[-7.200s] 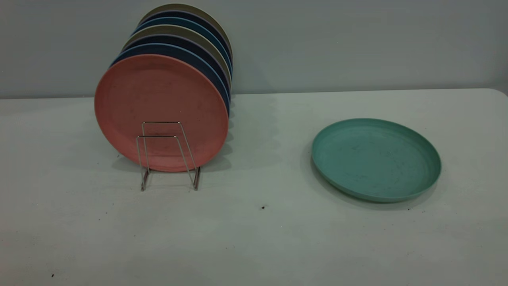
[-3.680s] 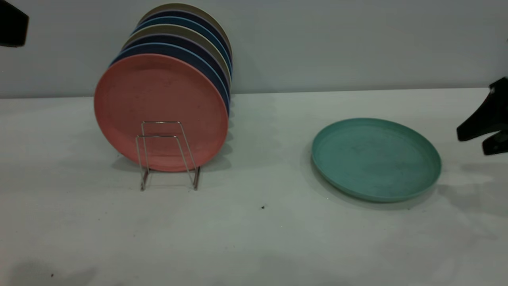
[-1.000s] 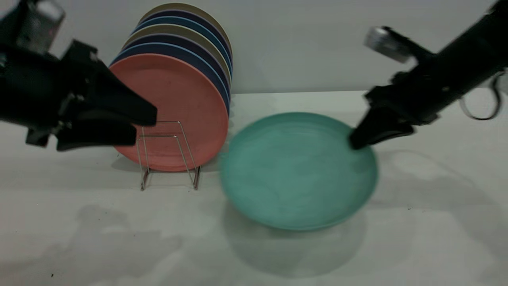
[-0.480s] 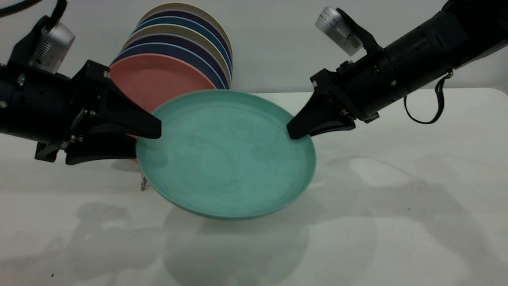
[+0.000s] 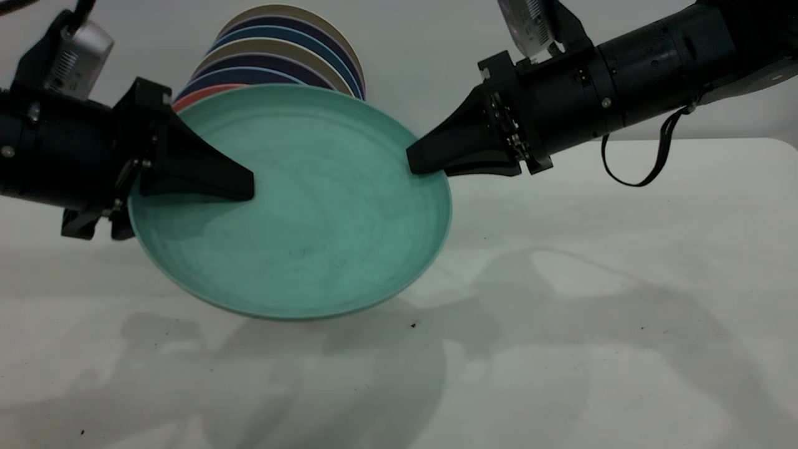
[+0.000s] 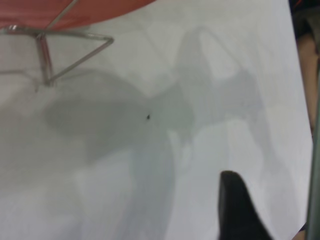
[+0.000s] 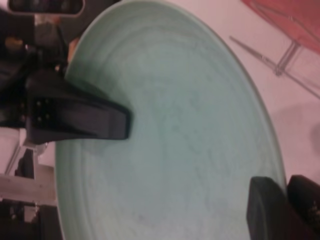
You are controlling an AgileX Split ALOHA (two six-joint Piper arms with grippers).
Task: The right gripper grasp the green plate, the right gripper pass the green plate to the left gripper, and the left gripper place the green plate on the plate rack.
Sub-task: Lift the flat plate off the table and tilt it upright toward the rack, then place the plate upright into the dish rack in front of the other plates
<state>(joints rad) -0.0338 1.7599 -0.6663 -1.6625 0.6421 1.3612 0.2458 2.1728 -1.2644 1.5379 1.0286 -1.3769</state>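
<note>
The green plate (image 5: 299, 218) hangs in the air, tilted, in front of the plate rack. My right gripper (image 5: 414, 165) is shut on its right rim; in the right wrist view (image 7: 285, 200) its two fingers pinch the rim of the plate (image 7: 165, 130). My left gripper (image 5: 240, 209) is open and straddles the plate's left rim: one jaw lies over the plate's face, the other is hidden behind it. In the left wrist view one finger (image 6: 237, 212) stands apart from the plate's edge (image 6: 314, 150). The plate rack (image 6: 45, 45) is hidden in the exterior view.
A salmon-pink plate (image 5: 199, 93) stands at the rack's front, with several navy and beige plates (image 5: 280, 50) behind it. The rack's wire loops also show in the right wrist view (image 7: 280, 60). The white table (image 5: 592, 312) stretches to the right.
My right gripper has carried the green plate up and to the left. Its left rim now reaches deeper between the left jaws and covers the pink plate and rack.
</note>
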